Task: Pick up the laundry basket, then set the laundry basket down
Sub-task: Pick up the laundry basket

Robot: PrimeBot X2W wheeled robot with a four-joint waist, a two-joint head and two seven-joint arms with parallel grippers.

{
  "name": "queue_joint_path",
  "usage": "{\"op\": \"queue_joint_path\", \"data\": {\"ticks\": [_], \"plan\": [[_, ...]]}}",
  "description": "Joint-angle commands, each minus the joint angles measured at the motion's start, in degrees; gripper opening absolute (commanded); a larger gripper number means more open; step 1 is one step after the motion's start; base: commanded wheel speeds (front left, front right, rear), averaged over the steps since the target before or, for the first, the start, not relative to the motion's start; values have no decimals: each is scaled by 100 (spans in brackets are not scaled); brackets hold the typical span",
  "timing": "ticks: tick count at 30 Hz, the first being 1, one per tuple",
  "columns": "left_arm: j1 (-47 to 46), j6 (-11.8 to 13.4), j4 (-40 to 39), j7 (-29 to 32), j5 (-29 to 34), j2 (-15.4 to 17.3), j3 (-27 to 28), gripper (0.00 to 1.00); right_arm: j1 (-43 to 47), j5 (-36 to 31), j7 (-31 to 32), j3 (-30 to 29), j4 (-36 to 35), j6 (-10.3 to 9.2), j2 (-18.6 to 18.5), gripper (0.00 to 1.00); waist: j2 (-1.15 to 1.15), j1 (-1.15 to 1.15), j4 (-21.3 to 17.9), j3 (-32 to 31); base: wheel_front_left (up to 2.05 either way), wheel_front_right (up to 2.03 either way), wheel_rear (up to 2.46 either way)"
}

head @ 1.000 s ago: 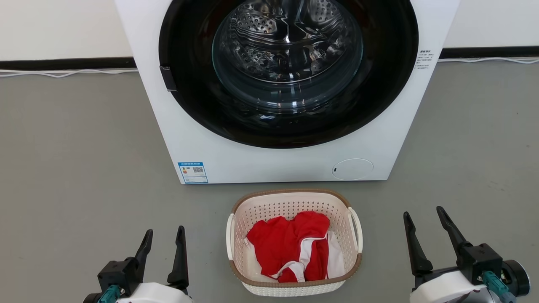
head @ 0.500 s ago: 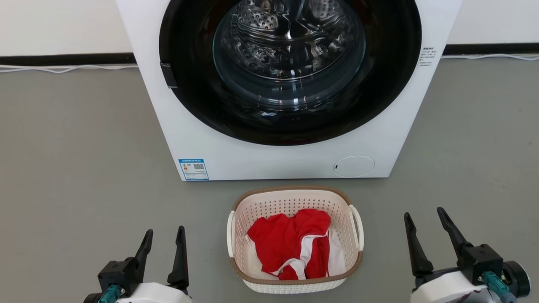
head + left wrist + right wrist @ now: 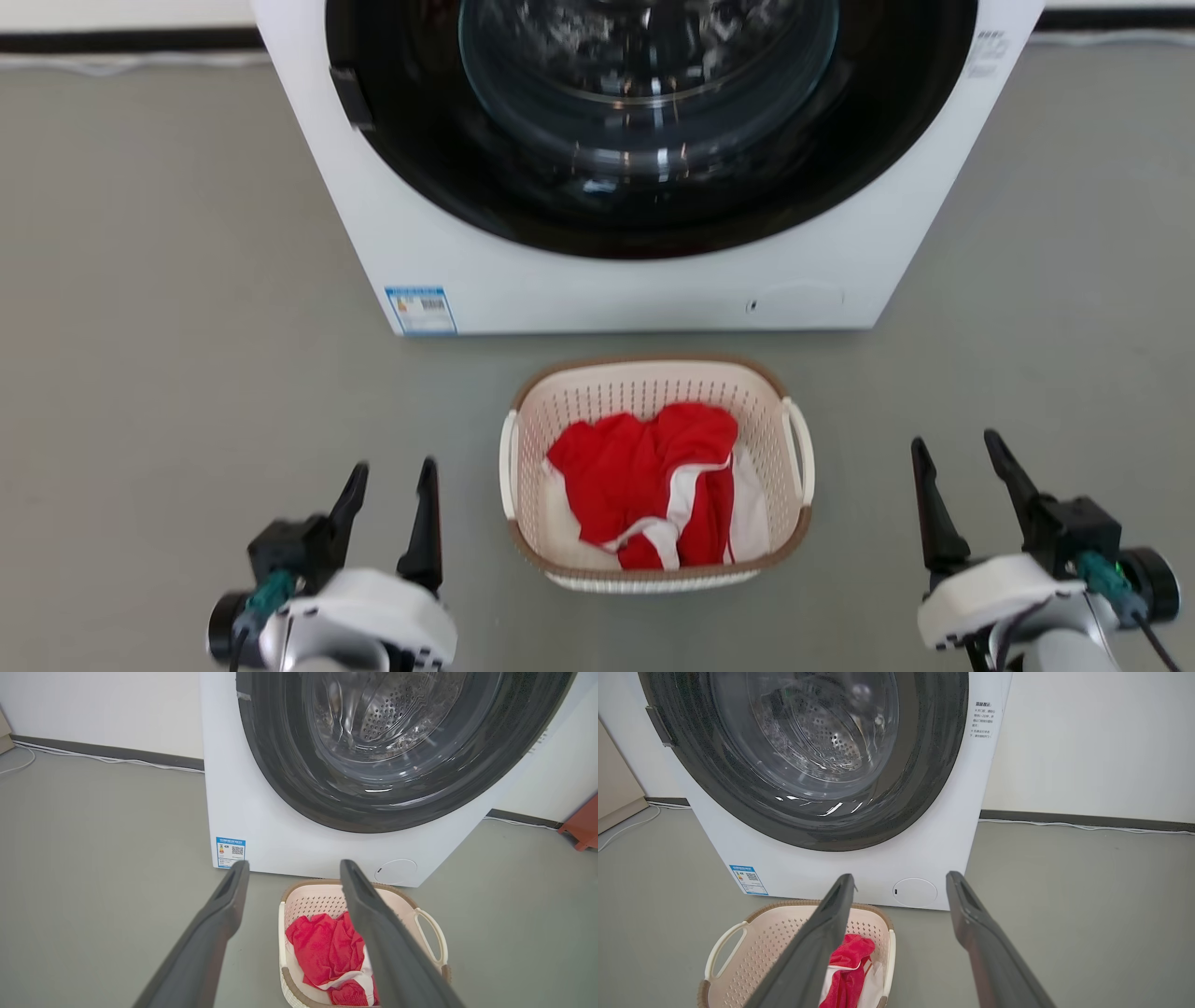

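The laundry basket [image 3: 644,387], cream-white and perforated with a brown rim and white side loop handles, stands on the grey floor just before the washing machine. Red and white clothes [image 3: 644,476] lie in it. My left gripper [image 3: 394,467] hangs open to the basket's left, apart from it. My right gripper [image 3: 956,441] hangs open to its right, also apart. The left wrist view looks between the open left gripper [image 3: 294,863] at the basket [image 3: 313,900] below. In the right wrist view the open right gripper [image 3: 900,876] stands above and right of the basket [image 3: 770,933].
A big white washing machine [image 3: 560,289] with a dark round glass door stands close behind the basket. White cables [image 3: 117,759] run along the wall's foot. A reddish-brown object [image 3: 584,826] sits far right of the machine, a beige panel [image 3: 616,788] to its left.
The head camera has tipped down and nearer, so machine and basket sit higher in view. The basket keeps its place before the machine. Both grippers stay open and show more fully.
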Motion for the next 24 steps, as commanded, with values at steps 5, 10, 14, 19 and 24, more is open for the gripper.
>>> {"op": "queue_joint_path", "data": {"ticks": [5, 10, 14, 19, 24], "plan": [[-762, -85, 185, -54, 22, 55, 8, 100, -668, 5, -78, 46, 283, 35, -20, 100, 0, 0, 61, 625, 0, 0, 0], [-1356, -111, 694, -54, -76, 55, -177, 100, -1180, 42, -78, -69, 671, 35, -14, 100, 0, 0, 126, 1122, 0, 0, 0], [-1876, -96, 1190, -54, -164, 55, -400, 100, -1621, 7, -78, -209, 1082, 35, -9, 100, 0, 0, 152, 1513, 0, 0, 0], [-2502, -72, 1846, -54, -267, 55, -736, 100, -2176, -108, -77, -234, 1658, 35, -4, 100, 0, 0, 167, 1923, 0, 0, 0], [-3149, -30, 2636, -26, -606, 55, -1186, 100, -2735, -292, 56, -162, 2334, 35, -2, 100, 0, 0, 170, 2312, 0, 0, 0]]}}
